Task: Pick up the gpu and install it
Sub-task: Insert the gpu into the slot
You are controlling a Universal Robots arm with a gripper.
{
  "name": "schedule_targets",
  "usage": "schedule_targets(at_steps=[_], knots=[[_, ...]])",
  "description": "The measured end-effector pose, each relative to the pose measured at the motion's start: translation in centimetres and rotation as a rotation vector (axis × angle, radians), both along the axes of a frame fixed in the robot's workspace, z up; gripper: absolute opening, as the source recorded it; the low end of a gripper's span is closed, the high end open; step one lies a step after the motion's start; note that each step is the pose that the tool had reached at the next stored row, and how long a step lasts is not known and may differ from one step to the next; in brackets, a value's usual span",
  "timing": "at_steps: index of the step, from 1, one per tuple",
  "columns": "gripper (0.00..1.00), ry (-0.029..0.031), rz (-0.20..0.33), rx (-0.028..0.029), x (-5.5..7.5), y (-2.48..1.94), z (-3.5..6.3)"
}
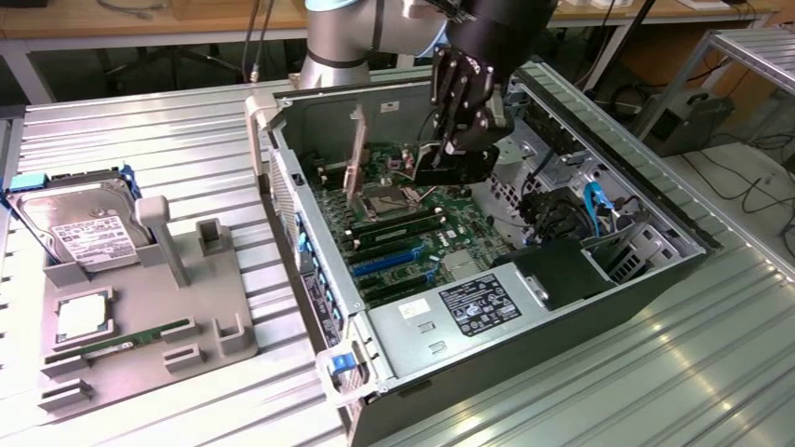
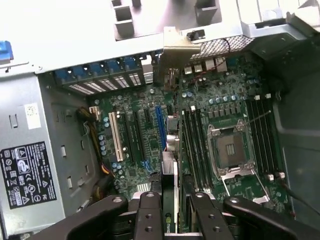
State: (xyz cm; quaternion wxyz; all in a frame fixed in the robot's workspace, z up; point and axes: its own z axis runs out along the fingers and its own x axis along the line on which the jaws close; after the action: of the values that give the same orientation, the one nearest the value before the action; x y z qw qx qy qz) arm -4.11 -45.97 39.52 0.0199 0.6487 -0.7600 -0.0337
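Gripper (image 1: pixel 445 166) clamps the gpu (image 2: pixel 171 170) inside the open computer case (image 1: pixel 621 279), holding the card on edge over the motherboard (image 2: pixel 220 95) expansion slots, its metal bracket toward the case's rear wall. On the exterior view's left, a hard drive (image 1: pixel 81 228) stands in a grey fixture (image 1: pixel 186 326).
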Motion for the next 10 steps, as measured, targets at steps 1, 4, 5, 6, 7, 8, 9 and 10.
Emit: schedule_targets(at_steps=[1,4,5,6,7,8,9,10], knots=[[0.26,-0.0002,0.02,0.0,0.0,0.0,-0.06],[0.26,-0.0008,0.085,0.0,0.0,0.0,-0.25],[0.26,-0.001,0.103,0.0001,0.0,0.0,-0.3],[0.26,-0.0012,0.12,0.0,0.0,0.0,-0.35],[0.26,-0.0013,0.141,0.0001,0.0,0.0,-0.41],[0.26,-0.0014,0.16,0.0,0.0,0.0,-0.47],[0.26,-0.0016,0.177,0.0,0.0,0.0,-0.52],[0.26,-0.0018,0.202,0.0,0.0,0.0,-0.59]])
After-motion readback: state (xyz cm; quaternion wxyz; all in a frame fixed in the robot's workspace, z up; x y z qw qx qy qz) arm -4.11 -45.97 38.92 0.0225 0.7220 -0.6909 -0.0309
